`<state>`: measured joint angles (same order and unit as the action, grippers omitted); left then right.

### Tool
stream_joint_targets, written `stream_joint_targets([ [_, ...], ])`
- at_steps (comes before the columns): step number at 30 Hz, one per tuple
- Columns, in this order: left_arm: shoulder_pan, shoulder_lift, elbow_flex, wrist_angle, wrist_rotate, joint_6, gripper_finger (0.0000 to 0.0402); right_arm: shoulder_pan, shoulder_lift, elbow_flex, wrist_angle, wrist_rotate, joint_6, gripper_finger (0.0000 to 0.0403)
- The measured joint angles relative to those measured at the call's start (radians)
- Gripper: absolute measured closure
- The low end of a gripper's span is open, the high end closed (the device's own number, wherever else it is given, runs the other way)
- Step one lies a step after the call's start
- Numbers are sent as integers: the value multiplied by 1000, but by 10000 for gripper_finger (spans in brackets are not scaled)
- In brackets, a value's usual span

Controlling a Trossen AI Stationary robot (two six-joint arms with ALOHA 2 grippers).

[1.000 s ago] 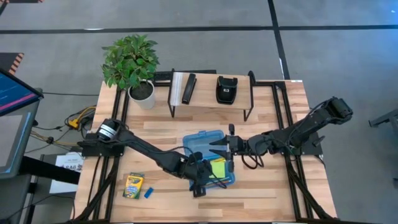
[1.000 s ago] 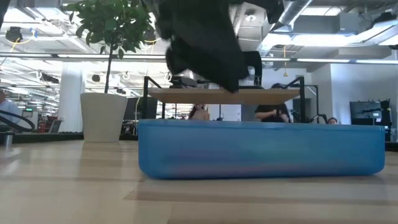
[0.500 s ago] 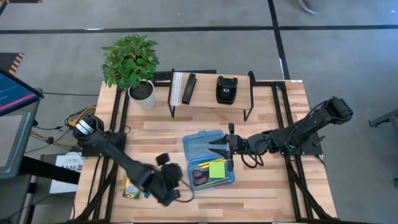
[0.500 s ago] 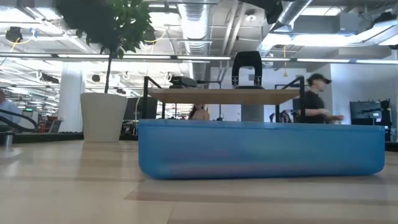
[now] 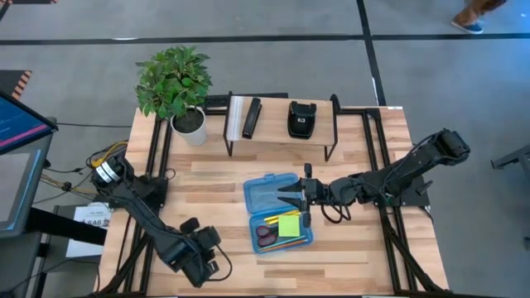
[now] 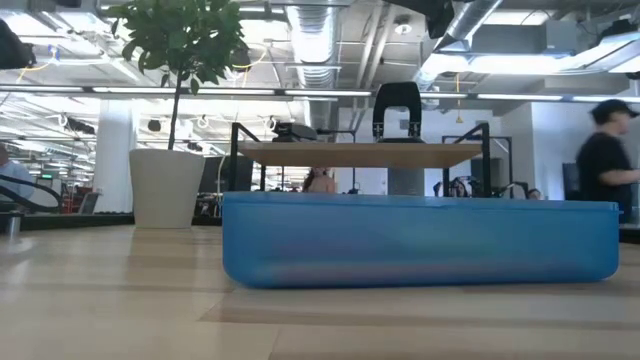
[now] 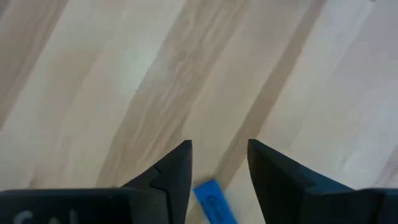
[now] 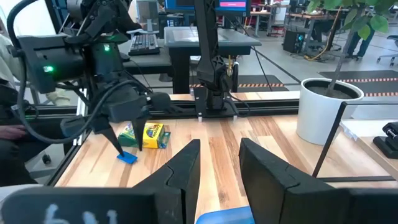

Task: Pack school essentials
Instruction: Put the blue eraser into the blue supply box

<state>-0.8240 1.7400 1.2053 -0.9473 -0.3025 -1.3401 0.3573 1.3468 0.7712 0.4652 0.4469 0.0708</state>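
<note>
My left gripper (image 7: 219, 144) is open near the table's near-left corner (image 5: 197, 258), pointing down. The tiny blue eraser (image 7: 214, 200) lies flat on the wood between its fingers; the right wrist view shows the fingertips just above the eraser (image 8: 127, 157). The yellow-green crayon box (image 8: 148, 135) lies beside it. The left arm hides both in the high view. The blue case (image 5: 278, 212) lies open, holding the red-handled scissors (image 5: 267, 234), the lime sticky pad (image 5: 288, 223) and pencils (image 5: 287, 242). My right gripper (image 5: 287, 197) hovers open over the case's lid.
A potted plant (image 5: 174, 83) stands at the far left corner. A wire shelf (image 5: 281, 124) along the far edge carries a black bar (image 5: 251, 117) and a black hole punch. Bare wood lies near the case's right side. People move in the room behind.
My left gripper has left the blue case and swung toward the table's near-left corner, coming down over the eraser and crayon box. The case's scissors, pad and pencils now show uncovered. A person has walked across the background. The right arm has kept still.
</note>
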Motion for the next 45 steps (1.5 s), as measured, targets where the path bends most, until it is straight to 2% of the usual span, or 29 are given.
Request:
stream_joint_targets([
  [4, -18, 0, 0, -43, 8, -49, 237, 2, 0, 0, 0, 0, 0, 269],
  [13, -110, 0, -10, -32, -2, -205, 183, 2, 0, 0, 0, 0, 5, 269],
  [17, -114, 1, -60, -16, 53, -275, 180, 2, 0, 0, 3, 0, 8, 269],
  [27, -83, 3, -156, 126, 123, -321, 180, 2, 0, 0, 7, -1, 8, 269],
  [33, -87, 28, -158, 185, 144, -321, 180, 2, 0, 0, 7, -1, 8, 269],
  [41, -81, 111, -149, 181, 225, -291, 180, 1, 0, 0, 7, -1, 8, 269],
  [45, -82, 119, -145, 177, 222, -294, 187, 1, 0, 0, 7, -1, 9, 269],
])
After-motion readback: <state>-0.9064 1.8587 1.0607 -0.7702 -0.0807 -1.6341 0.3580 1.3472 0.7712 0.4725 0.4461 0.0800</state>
